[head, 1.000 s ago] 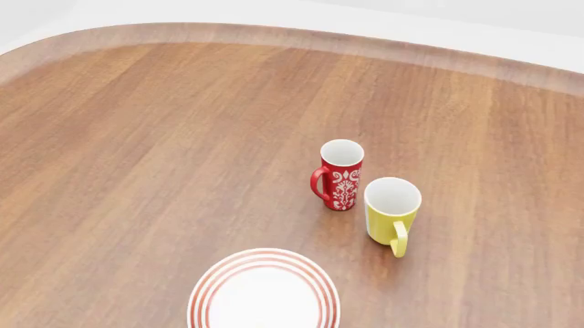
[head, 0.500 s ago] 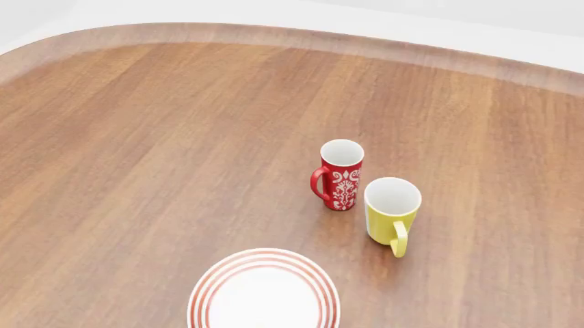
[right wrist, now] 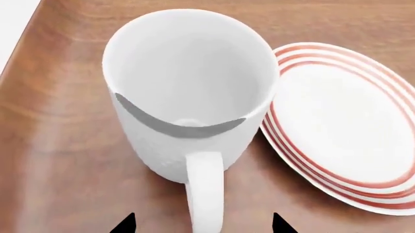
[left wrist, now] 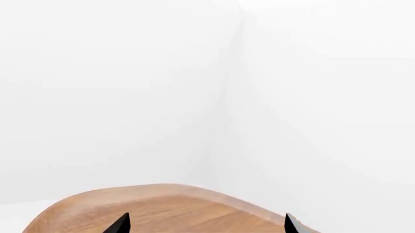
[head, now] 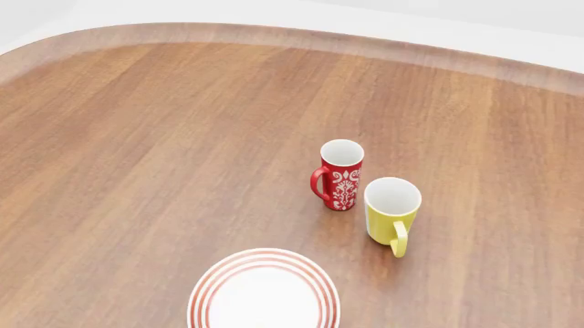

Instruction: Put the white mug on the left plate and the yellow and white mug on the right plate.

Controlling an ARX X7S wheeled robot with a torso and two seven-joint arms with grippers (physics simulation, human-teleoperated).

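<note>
The tall all-white ceramic mug (right wrist: 188, 92) with a loop handle stands upright on the brown wooden counter (right wrist: 58, 179), seen from above in the right wrist view with its open mouth up and its handle pointing toward the camera. Just beside it lies a round white plate with thin red rings at its rim (right wrist: 343, 131); whether mug and plate touch cannot be told, since the mug's body overlaps the plate's edge in that view. Which of the two plates this one is cannot be told either. The right hand (right wrist: 202, 224) shows only as two dark fingertips (right wrist: 125, 224) set apart on either side of the mug's handle, spread wide and gripping nothing.

In the head view, the small yellow mug with a white inside (head: 392, 210) stands upright on the counter, handle toward the robot, just beside a red mug with a white floral pattern (head: 340, 174). Nearer the robot, a second red-ringed white plate (head: 264, 290) lies flat, cut off by the frame edge.

The left hand (left wrist: 206, 224) hangs above a rounded counter corner, its two dark tips (left wrist: 120, 225) well apart and holding nothing, with white walls beyond.
</note>
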